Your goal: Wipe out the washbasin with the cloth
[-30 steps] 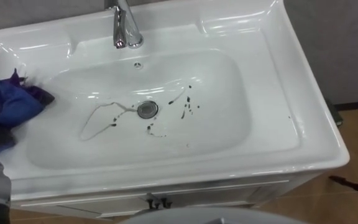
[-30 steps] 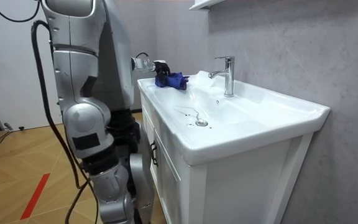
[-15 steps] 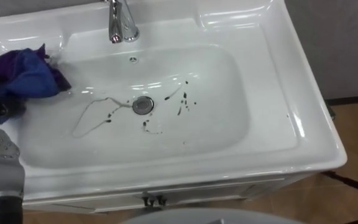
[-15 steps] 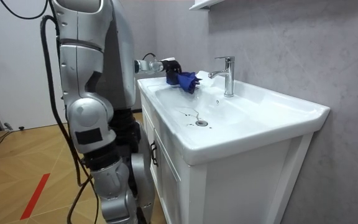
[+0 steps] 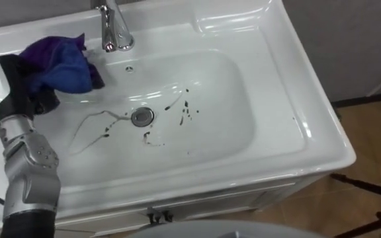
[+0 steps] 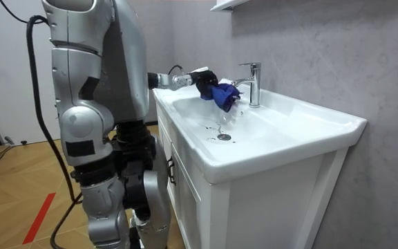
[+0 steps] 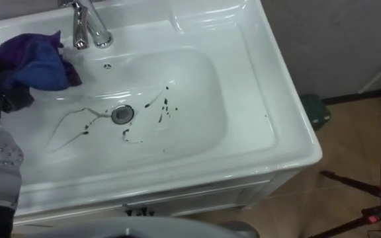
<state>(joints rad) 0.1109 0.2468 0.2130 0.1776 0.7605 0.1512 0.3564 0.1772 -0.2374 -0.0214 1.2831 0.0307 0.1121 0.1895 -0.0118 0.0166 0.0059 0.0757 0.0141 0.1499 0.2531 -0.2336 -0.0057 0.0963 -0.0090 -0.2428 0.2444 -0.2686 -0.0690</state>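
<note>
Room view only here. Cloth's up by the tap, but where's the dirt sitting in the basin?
Observer: Dark specks lie just right of the drain, on the floor of the basin.
Operator: Anything left of the drain?
Observer: Yes, a thin dark trail loops out from it to the left.
Operator: Cloth over any of that?
Observer: No. The cloth, held in the left hand, is over the back left corner, left of the faucet, clear of the marks.
</note>
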